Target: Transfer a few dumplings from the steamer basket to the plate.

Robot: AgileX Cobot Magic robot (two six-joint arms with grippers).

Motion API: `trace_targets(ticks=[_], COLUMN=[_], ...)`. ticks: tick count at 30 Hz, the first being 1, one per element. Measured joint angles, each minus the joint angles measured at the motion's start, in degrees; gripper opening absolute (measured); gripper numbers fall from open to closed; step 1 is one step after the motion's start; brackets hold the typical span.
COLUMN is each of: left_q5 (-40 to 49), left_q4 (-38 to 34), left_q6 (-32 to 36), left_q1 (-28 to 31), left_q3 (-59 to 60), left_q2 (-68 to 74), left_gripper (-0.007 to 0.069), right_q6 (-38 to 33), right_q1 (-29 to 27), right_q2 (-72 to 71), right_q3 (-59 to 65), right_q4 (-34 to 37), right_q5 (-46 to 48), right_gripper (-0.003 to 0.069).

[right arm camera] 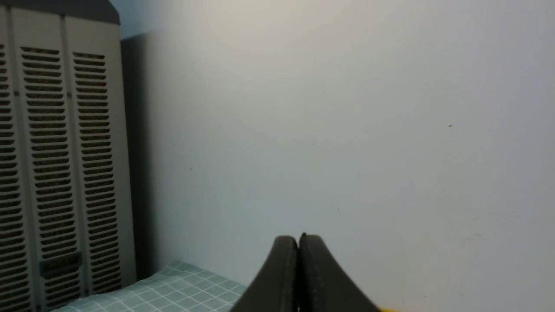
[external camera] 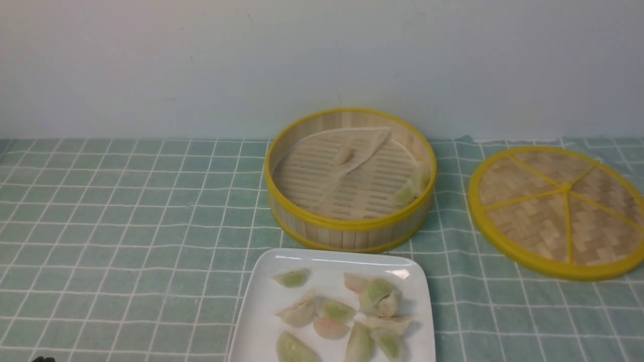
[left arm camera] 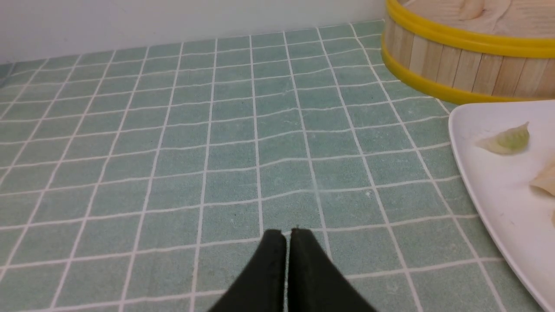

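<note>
Both grippers are pinched together with nothing between them: the left gripper (left arm camera: pixel 286 234) sits low over the green checked tablecloth (left arm camera: pixel 217 143), the right gripper (right arm camera: pixel 298 239) faces a bare wall. No readable writing anywhere. The white plate (external camera: pixel 261 301) at bottom centre of the front view holds roughly nine dumplings (external camera: pixel 336 309) (some overlap, so it's hard to be sure). Just behind it, the steamer basket (external camera: pixel 350 229) holds about two more. One woven lid (external camera: pixel 558 211) lies at right.
</note>
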Motion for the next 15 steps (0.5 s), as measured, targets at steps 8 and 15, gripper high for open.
trace_targets(ticks=[8, 15], left_q5=[0.00, 0.00], left_q4=[0.00, 0.00], left_q6=[0.00, 0.00], left_q1=[0.00, 0.00], left_q3=[0.00, 0.00], left_q2=[0.00, 0.00], left_gripper=[-0.0006, -0.0006], right_q6=[-1.20, -1.33], right_q1=[-14.50, -34.02], right_q2=[0.00, 0.00], right_q3=[6.99, 22.79], right_q4=[-1.80, -3.21], right_q5=[1.24, 2.30], right_gripper=[-0.0013, -0.0013])
